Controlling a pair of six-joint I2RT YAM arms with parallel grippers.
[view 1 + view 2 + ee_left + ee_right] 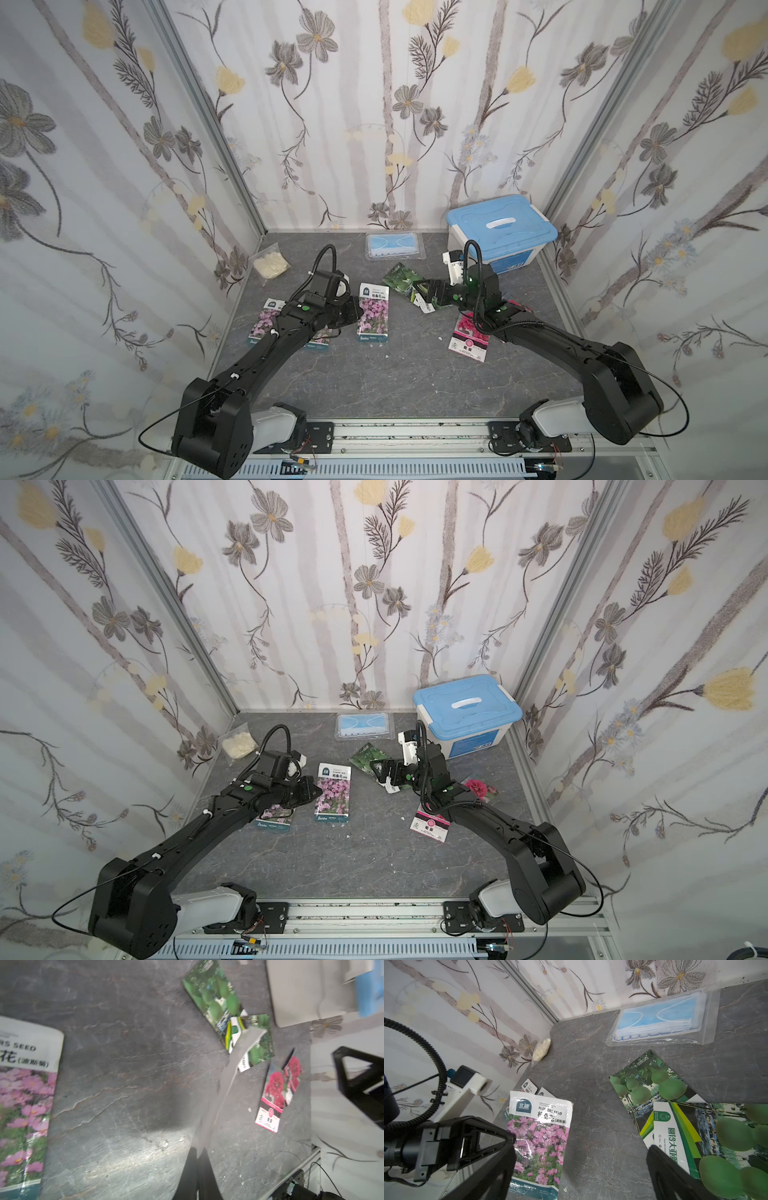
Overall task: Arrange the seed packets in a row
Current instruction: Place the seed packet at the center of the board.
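Observation:
Three purple-flower seed packets lie at the left: one in the open [374,313] [542,1136], two partly under my left arm [264,322] [320,338]. Two green gourd packets [398,277] [726,1136] overlap at centre back. Two red-bloom packets [467,338] [519,308] lie under my right arm. My left gripper [354,312] [197,1148] is shut beside the open purple packet. A thin blurred grey strip [230,1076], edge-on, runs out from its jaws; I cannot tell what it is. My right gripper [424,293] [580,1148] hangs open, one finger [662,1167] over the nearer gourd packet.
A white box with a blue lid [500,232] stands at the back right, close behind my right wrist. A clear bag with a blue face mask [394,246] lies at the back wall. A small bag of cream stuff [270,264] sits against the left wall.

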